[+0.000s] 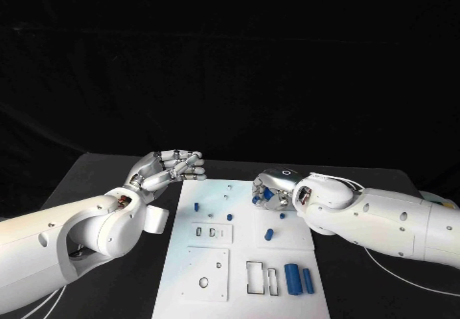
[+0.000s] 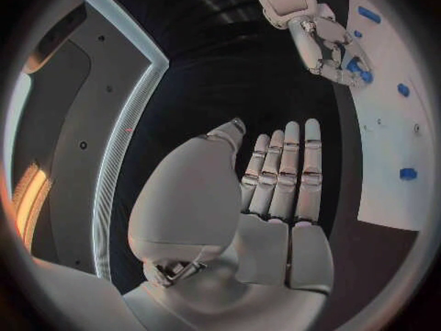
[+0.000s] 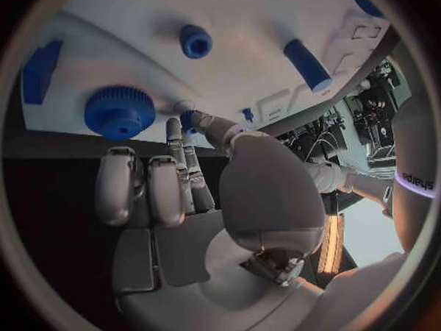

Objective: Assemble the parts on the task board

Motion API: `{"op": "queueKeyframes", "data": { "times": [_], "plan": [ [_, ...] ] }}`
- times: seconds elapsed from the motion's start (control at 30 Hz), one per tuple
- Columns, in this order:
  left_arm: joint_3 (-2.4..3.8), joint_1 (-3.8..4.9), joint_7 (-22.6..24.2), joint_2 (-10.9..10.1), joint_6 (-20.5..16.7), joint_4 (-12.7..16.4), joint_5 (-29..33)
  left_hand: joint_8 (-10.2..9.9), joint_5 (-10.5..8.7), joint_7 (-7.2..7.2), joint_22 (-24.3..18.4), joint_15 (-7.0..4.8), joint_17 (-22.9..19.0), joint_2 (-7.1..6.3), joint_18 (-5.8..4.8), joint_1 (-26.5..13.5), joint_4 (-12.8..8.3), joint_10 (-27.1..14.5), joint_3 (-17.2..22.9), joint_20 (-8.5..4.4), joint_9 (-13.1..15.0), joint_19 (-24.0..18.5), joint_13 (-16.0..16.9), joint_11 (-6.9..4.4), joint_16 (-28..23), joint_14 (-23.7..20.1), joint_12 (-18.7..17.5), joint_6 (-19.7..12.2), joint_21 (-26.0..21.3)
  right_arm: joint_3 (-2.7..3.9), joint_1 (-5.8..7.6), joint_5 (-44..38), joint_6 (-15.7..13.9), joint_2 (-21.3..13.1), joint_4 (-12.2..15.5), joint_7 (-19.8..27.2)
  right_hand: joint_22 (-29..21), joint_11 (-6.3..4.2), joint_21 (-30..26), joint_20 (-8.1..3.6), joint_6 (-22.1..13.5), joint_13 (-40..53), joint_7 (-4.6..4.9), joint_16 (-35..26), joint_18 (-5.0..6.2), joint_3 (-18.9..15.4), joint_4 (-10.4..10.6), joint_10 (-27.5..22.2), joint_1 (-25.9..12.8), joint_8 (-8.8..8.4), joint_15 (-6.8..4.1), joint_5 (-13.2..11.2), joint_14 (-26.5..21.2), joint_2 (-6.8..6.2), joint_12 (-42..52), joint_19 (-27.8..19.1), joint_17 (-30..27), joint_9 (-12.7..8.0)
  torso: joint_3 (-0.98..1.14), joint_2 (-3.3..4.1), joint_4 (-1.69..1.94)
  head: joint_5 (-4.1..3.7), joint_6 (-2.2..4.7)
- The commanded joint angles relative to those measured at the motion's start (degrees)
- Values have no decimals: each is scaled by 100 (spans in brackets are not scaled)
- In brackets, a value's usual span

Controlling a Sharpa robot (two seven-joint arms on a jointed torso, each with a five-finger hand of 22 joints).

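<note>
White task board [image 1: 240, 266] runs down the middle of the black table [image 1: 106, 173], its near end cut off by the head view's bottom edge. Nearest on it: two long blue cylinders [image 1: 298, 279] lying side by side right of a rectangular cutout, then a short blue peg [image 1: 269, 234] mid-board, small blue pegs [image 1: 231, 216] and [image 1: 195, 207] farther up. Left hand [image 1: 175, 167] hovers off the board's left far corner over the table, fingers loosely curled and close together, holding nothing, palm bare in the left wrist view [image 2: 275, 198]. Right hand [image 1: 271, 191] sits over the board's right far edge, fingers curled down onto blue pieces; whether it grips one is hard to make out, fingers hide the contact. Right wrist view shows fingertips [image 3: 188, 125] just beside a blue gear [image 3: 120, 112], with a small blue piece half hidden at the tips, a blue knob [image 3: 195, 41] and blue cylinder [image 3: 307, 65] beyond.
</note>
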Motion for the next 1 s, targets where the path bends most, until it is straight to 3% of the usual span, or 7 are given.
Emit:
{"op": "queueKeyframes", "data": {
  "times": [0.03,0.17,0.27,0.5,1.0],
  "plan": [
    [6,10,1,2,104,3,-8,-38,-9,144,-8,28,11,-20,72,41,7,-17,50,27,-10,-4,6,26,-33,-18,-34,-35,-30,4,10,87,-294,27,17,-108,23,2,44,-7,60,-9,-30,31,-118,53,3,46,24,102,-52,13,250,120,21,58,12,118,0,9,8,3,13],
    [6,11,-5,4,106,-1,-8,-44,-8,147,-10,29,16,-23,72,57,1,-20,64,27,-12,-4,6,29,-38,-20,-43,-39,-31,12,22,104,-448,90,10,-155,26,1,46,-10,60,-11,-31,34,-118,56,2,55,23,111,-55,13,250,119,21,58,12,129,5,15,6,29,26],
    [6,12,-11,3,107,-8,-8,-44,-8,147,-10,29,16,-23,72,57,1,-20,64,27,-12,-4,6,29,-38,-20,-43,-39,-31,18,33,98,-595,181,-29,-220,46,-2,54,-17,39,-28,-39,46,-120,50,37,69,-33,132,-58,-116,249,101,7,59,9,173,6,18,1,33,31],
    [6,17,-16,14,112,-22,-8,-53,-7,151,-14,32,22,-28,72,75,-5,-26,81,28,-15,-7,6,33,-46,-26,-56,-46,-33,25,65,62,-819,477,-245,-374,29,2,42,-18,20,-39,-36,50,-116,53,52,61,-55,136,-57,-176,247,91,-7,44,6,192,-2,23,14,20,34],
    [6,43,-20,43,124,-33,-8,-56,-6,152,-15,33,23,-28,71,82,-8,-28,88,28,-17,-8,6,34,-49,-28,-61,-49,-34,28,69,28,-978,947,-687,-473,20,9,35,-17,-9,-50,-27,51,-113,60,74,50,-80,131,-53,-202,244,87,-22,33,-2,205,-4,32,16,67,43]
  ]
}}
